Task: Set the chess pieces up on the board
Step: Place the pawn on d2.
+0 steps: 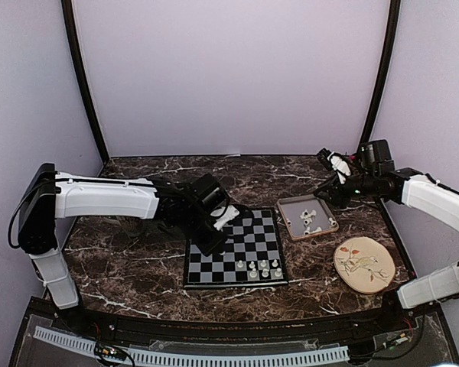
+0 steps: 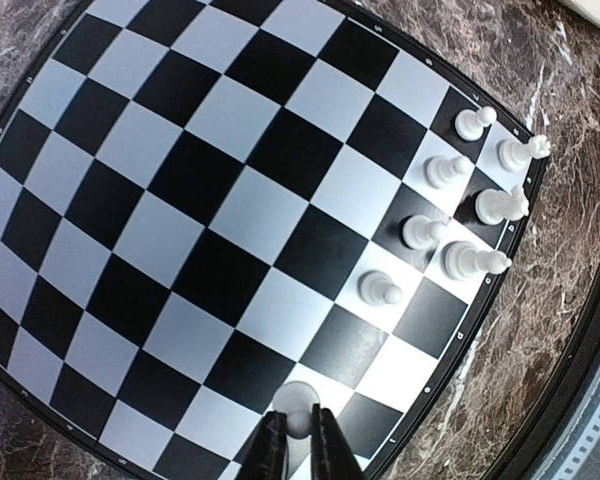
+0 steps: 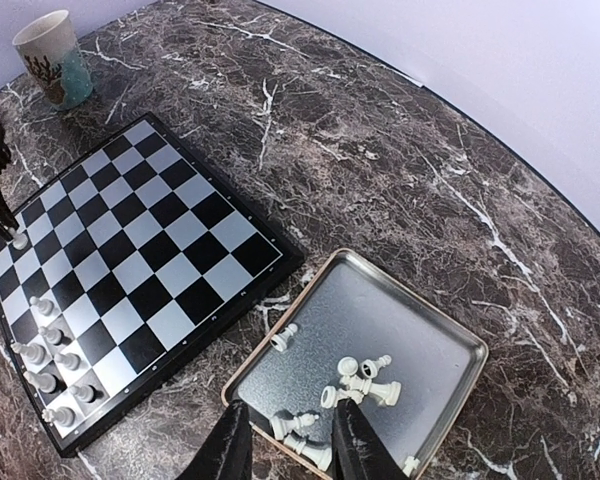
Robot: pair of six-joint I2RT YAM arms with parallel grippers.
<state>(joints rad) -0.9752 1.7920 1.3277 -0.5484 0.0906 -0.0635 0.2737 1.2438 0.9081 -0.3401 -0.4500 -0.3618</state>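
Note:
The black and light-grey board [image 1: 249, 229] lies mid-table and fills the left wrist view [image 2: 200, 200]. Several white chess pieces [image 1: 262, 268] stand in two rows at its near right corner, also seen in the left wrist view [image 2: 450, 210]. My left gripper [image 2: 300, 420] is shut on a white pawn [image 2: 300, 400], held low over a light square near the board's edge; in the top view the gripper [image 1: 213, 238] is over the board's left side. My right gripper [image 3: 288, 445] is open and empty above the near edge of the metal tray [image 3: 400, 320], where several white pieces [image 3: 365, 385] lie tipped over.
The tray [image 1: 289, 208] sits right of the board, tilted. A round cream plate with a bird drawing [image 1: 362, 264] lies at the near right. A paper cup [image 3: 50, 60] stands beyond the board's far corner. Dark posts and purple walls close in the marble table.

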